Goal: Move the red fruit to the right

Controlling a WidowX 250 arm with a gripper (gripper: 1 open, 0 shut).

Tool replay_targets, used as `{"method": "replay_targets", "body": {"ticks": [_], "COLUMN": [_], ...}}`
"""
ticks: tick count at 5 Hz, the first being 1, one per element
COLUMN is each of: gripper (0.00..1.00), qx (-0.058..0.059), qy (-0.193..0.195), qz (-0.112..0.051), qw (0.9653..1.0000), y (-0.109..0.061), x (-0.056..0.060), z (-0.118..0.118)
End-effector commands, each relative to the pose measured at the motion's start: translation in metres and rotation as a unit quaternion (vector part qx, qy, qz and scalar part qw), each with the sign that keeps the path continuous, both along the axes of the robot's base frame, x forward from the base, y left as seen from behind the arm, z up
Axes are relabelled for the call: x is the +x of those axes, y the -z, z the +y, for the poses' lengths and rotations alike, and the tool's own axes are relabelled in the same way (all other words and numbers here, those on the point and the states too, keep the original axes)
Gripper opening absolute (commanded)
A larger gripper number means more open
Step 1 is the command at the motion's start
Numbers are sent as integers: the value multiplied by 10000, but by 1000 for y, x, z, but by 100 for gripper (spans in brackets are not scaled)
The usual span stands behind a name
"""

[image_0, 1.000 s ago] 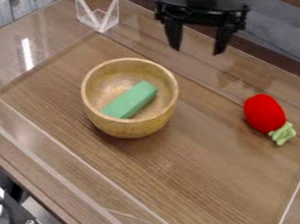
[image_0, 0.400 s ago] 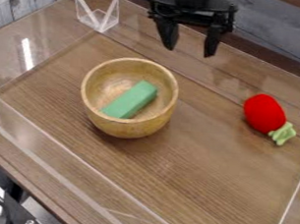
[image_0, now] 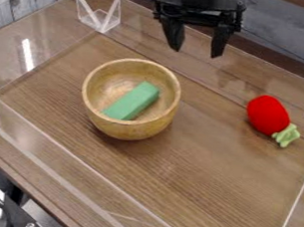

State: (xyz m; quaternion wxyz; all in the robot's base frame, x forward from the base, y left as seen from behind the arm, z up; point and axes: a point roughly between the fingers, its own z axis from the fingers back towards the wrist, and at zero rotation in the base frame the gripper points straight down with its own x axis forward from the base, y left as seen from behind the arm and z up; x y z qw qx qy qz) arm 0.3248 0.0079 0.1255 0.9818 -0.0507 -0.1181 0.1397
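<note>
While the wooden bowl (image_0: pixel 132 100) with the green block (image_0: pixel 132 100) inside sits on the left, the black gripper (image_0: pixel 197 43) hangs up top, jaws spread and empty; the red fruit (image_0: pixel 268 115) lies far right on the table (image_0: pixel 202 180).

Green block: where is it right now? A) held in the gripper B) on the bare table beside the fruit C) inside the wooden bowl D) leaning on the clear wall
C: the green block lies inside the wooden bowl, well left of the red fruit, while the gripper hangs open and empty at the back of the table.
</note>
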Motion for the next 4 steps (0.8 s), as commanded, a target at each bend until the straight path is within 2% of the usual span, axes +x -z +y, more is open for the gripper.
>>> {"method": "replay_targets", "body": {"ticks": [1,2,4], "gripper": [100,100,100], "qx": [56,103,111], "qy": [-322,-546,-114], "qz": [-416,-423,-413], "qw": [9986,9976,9990], "y": [-27,-29,-37], "x": [6,9,3], "z": [-4,-7,2]}}
